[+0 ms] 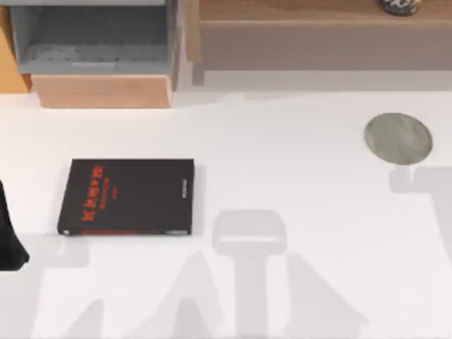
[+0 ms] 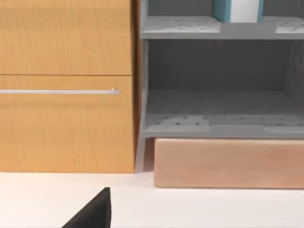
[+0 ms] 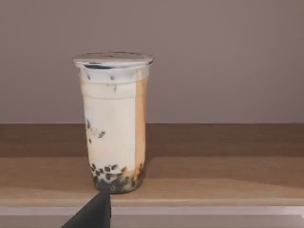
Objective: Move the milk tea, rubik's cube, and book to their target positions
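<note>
Apparently the job is only starting. The tall clear plastic cup of creamy beige milk tea, dark pearls at its foot and a white lid on top, stands upright on the long wooden shelf at the far right of the scene, its long axis vertical; from above its foot peeps in at the far edge. The light blue, white-paged book stands on end on the upper level of the grey open cabinet at the far left; I cannot tell which way its spine faces. I judge the milk tea not yet to be placed, though nothing marks the targets. The rubik's cube cannot be judged either way.

On the white table lie a flat black book with red lettering, its long axis running left to right, and a flat grey round disc near the right edge, well apart.

The left arm sits at the table's left edge. How wide either gripper is parted, or whether it grips anything, I cannot tell.
</note>
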